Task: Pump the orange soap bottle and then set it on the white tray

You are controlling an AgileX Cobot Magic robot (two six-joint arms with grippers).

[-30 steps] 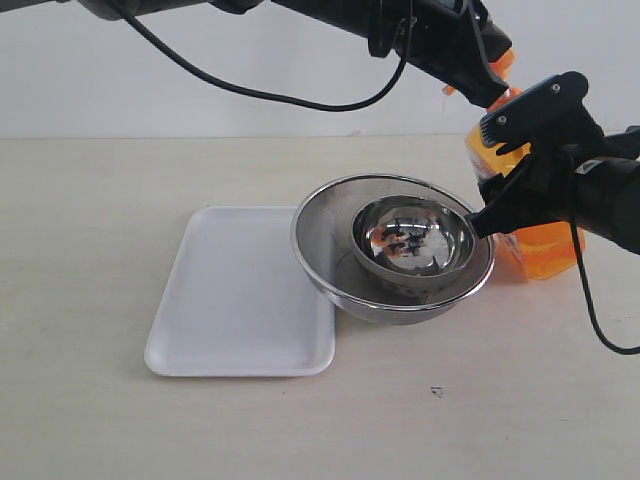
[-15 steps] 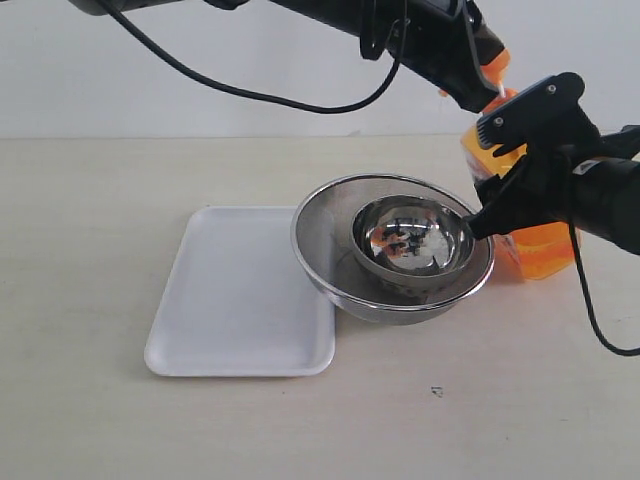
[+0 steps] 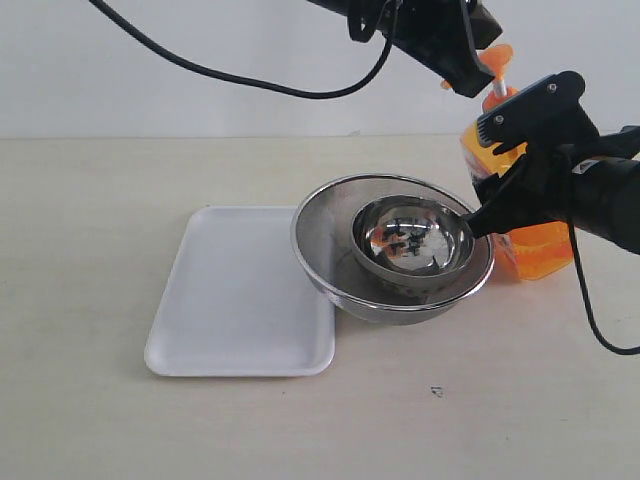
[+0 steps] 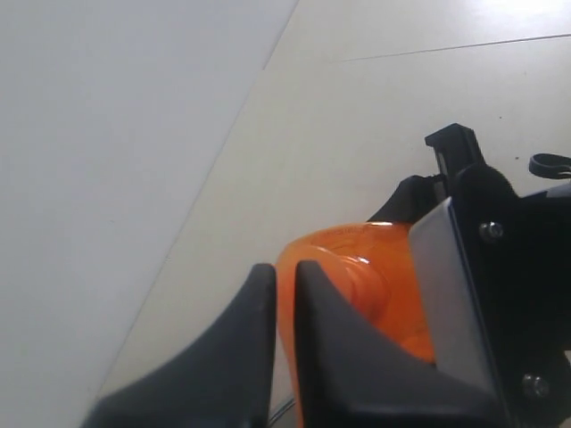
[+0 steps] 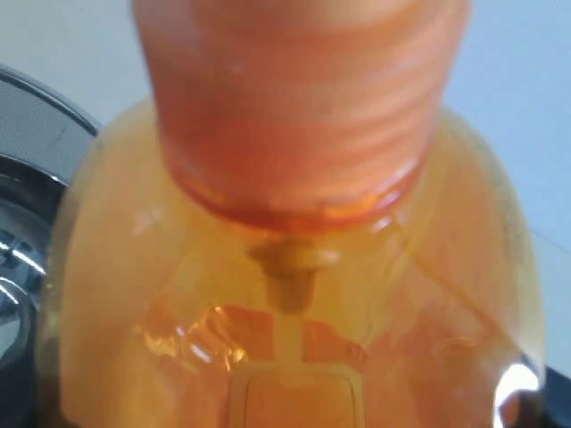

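The orange soap bottle (image 3: 535,250) stands on the table at the right, just behind the steel bowls. My right gripper (image 3: 495,170) is shut on its body, and its fingers do not show in the right wrist view, which the bottle (image 5: 294,303) fills. The orange pump head (image 3: 495,57) sits raised, with the white stem (image 3: 498,92) showing under it. My left gripper (image 3: 468,68) reaches across from the upper left, shut, its tips right at the pump head (image 4: 357,276). The white tray (image 3: 230,300) lies bare to the left of the bowls.
Two nested steel bowls (image 3: 330,260) stand mid-table between tray and bottle, the larger rim overlapping the tray's right edge. The smaller bowl (image 3: 410,240) sits inside. A black cable (image 3: 200,70) hangs from the left arm. A white wall stands behind the table.
My left gripper has lifted up and slightly back. The pump head has risen with it, so the white stem now shows. The right gripper and bottle have stayed put.
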